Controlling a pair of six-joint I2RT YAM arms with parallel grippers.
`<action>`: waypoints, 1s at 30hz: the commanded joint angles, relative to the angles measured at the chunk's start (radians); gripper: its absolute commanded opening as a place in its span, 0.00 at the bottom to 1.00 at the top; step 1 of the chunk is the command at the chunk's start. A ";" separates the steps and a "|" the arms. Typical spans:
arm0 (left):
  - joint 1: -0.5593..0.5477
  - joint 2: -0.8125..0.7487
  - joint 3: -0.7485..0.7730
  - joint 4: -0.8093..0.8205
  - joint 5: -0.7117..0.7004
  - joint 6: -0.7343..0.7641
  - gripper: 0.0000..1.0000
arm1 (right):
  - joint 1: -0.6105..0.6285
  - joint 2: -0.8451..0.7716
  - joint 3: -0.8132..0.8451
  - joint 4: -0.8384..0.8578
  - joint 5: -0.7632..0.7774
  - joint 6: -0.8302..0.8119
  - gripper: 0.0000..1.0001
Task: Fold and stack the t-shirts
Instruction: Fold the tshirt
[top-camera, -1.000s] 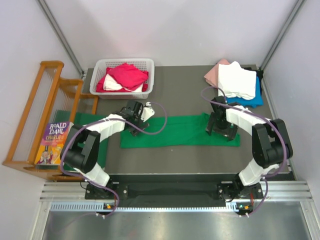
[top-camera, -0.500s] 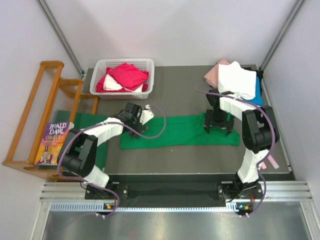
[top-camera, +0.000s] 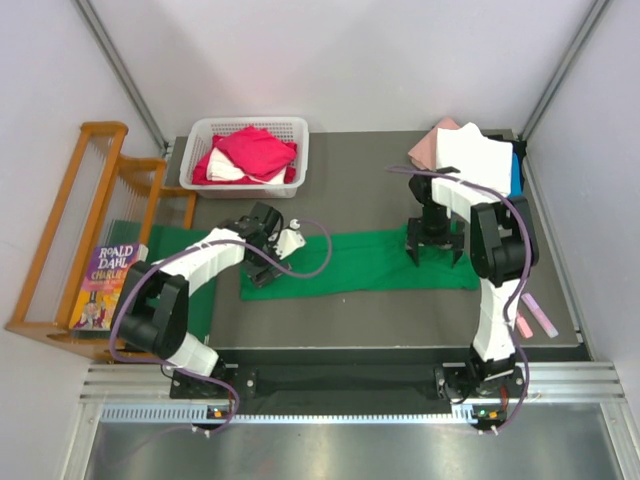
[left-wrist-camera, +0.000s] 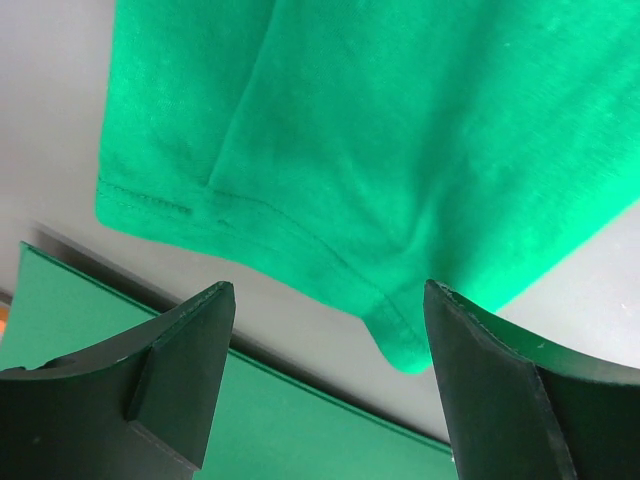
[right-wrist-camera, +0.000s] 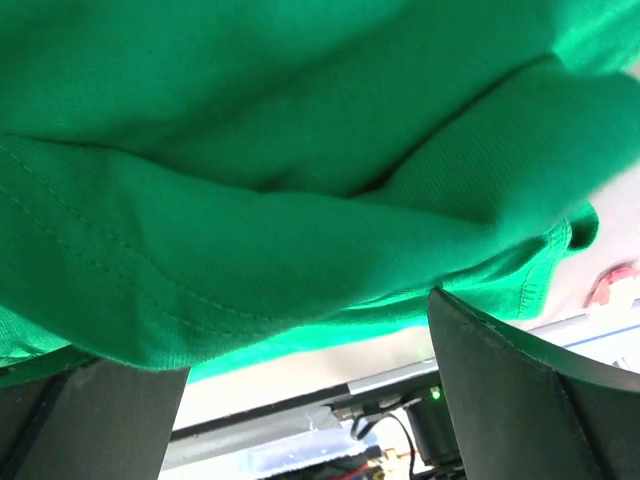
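A bright green cotton t-shirt (top-camera: 370, 262) lies folded into a long band across the middle of the dark grey table (top-camera: 370, 190), and both arms have their tools down at it, one at each end.

At the shirt's left end the left gripper (top-camera: 264, 262) hangs just over the corner with its two black fingers spread wide. From its wrist, the left gripper (left-wrist-camera: 328, 300) has nothing between the jaws; the stitched hem and the folded corner sit under the gap, ungrasped. Just off that same corner runs the edge of a darker green flat rectangular mat (left-wrist-camera: 300, 440).

Near the shirt's right end the right gripper (top-camera: 435, 250) is splayed fully apart, both fingers over the band, spread along its length. From its wrist the cloth bulges very close to the lens – I can't tell whether the fingers touch it – and nothing is pinched.

Beyond the shirt's left end, toward the back, stands a white slatted plastic basket (top-camera: 300, 150) holding a crumpled magenta tee (top-camera: 255, 148) and a white bundled tee (top-camera: 225, 170). Beyond the right end, at the back corner, is a stack – a pale pink folded tee (top-camera: 425, 148), a white folded tee (top-camera: 475, 160) and a blue folded tee (top-camera: 515, 178) showing at its edge.
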 joint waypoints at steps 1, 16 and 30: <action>-0.009 -0.040 0.048 -0.087 0.036 0.009 0.81 | -0.008 0.092 0.068 0.388 -0.015 0.044 1.00; -0.018 -0.017 0.078 -0.046 0.048 -0.028 0.81 | 0.033 0.256 0.409 0.323 -0.123 -0.044 0.99; -0.018 -0.015 0.111 -0.046 0.033 -0.028 0.81 | 0.061 0.405 0.731 0.311 -0.375 -0.185 1.00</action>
